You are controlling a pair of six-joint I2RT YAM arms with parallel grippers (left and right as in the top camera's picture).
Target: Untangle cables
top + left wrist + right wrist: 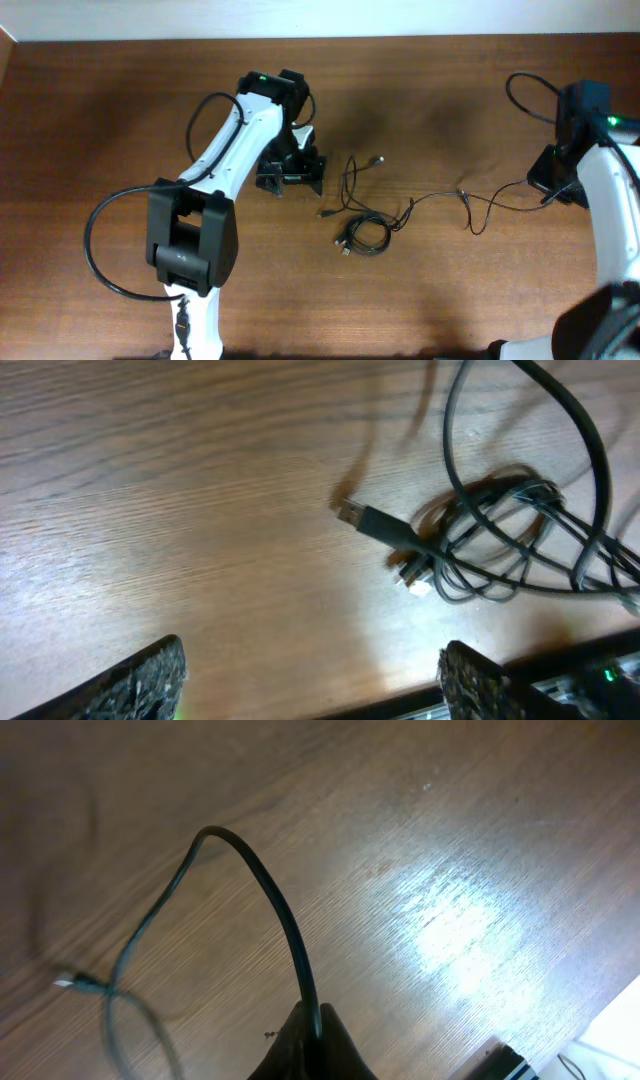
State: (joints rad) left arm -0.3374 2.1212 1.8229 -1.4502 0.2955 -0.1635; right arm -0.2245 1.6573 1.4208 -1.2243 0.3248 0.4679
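Note:
The cables are thin black cords in the middle of the table: a small coil [365,235], loose loops [355,178] above it, and one long strand [470,205] running right. My left gripper [290,180] hovers just left of the loops. In the left wrist view it [315,680] stands open with only bare wood between its fingers [150,680], and the coil [490,550] and a plug end [352,513] lie ahead of it. My right gripper [548,190] is at the strand's right end, and in the right wrist view it [315,1040] is shut on a cable [285,920] that arcs up and away.
Thicker black arm cables [525,95] loop beside the left arm [100,250] and above the right arm. The table's far edge [320,38] runs along the top. A small plug [65,982] lies on the wood at the left of the right wrist view.

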